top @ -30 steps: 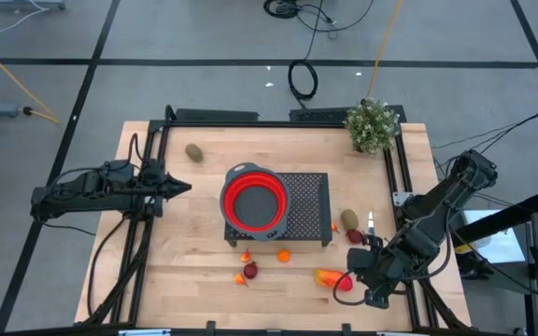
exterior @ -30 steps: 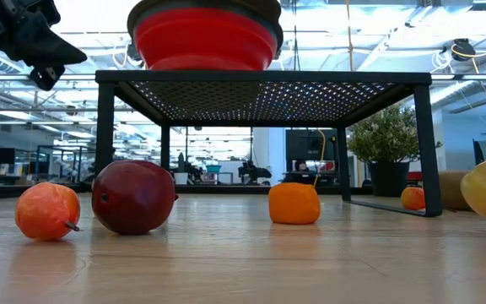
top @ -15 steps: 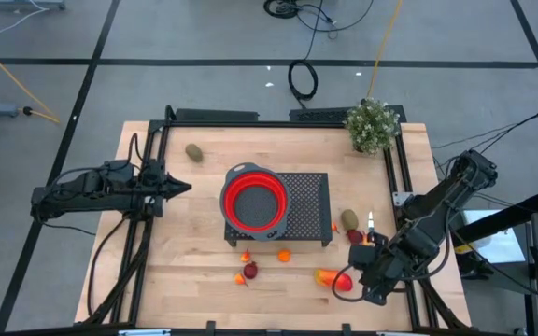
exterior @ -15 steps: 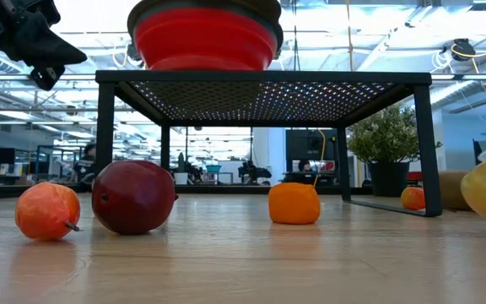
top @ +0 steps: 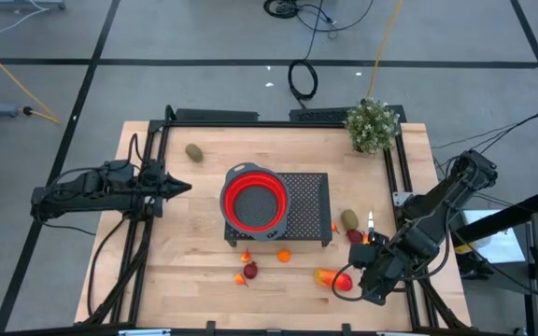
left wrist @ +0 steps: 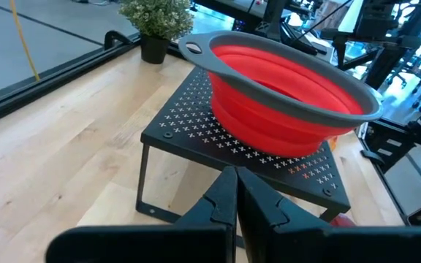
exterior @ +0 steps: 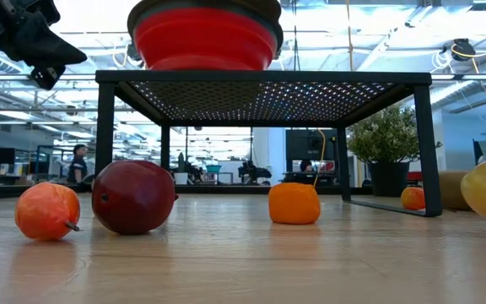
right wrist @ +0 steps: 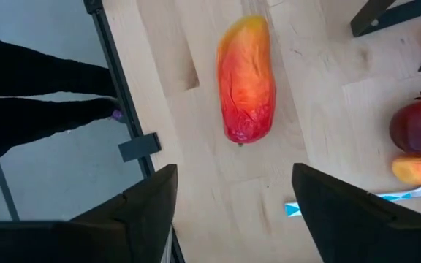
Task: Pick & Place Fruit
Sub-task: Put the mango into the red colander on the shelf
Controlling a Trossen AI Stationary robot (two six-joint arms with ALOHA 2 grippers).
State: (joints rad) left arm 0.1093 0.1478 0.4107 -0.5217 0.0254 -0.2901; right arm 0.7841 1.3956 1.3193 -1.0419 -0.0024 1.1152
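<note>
We are looking down on a pale wooden table [top: 194, 233] with a black perforated metal stand [top: 306, 210] near its middle. A red collapsible bowl with a grey rim [top: 253, 203] is sitting on the stand's left part.

The right gripper [top: 351, 278] is hovering well above the table's front right. Its two dark fingers [right wrist: 145, 212] are standing wide apart, released, holding nothing. Just ahead of them, a long red-orange-yellow toy fruit [right wrist: 246, 79] is lying flat on the wood, apart from both fingers; from above it [top: 331, 277] is showing just left of the gripper.

The left gripper [top: 183, 187] is waiting at the table's left side, pointing toward the bowl. Its jaws are clenched together, with nothing between them.

Other fruit we are seeing from above:
- a brown oval [top: 194, 151] lying alone, back left of the stand;
- a second brown oval [top: 349, 218] just right of the stand, a dark red piece [top: 355, 237] in front of it;
- a small orange ball [top: 284, 255] in front of the stand;
- a dark red fruit [top: 250, 270] and a small orange-red one [top: 240, 278] lying side by side, left of the ball; whether they are touching we cannot tell.

A leafy green potted plant [top: 373, 123] is standing at the back right corner.
</note>
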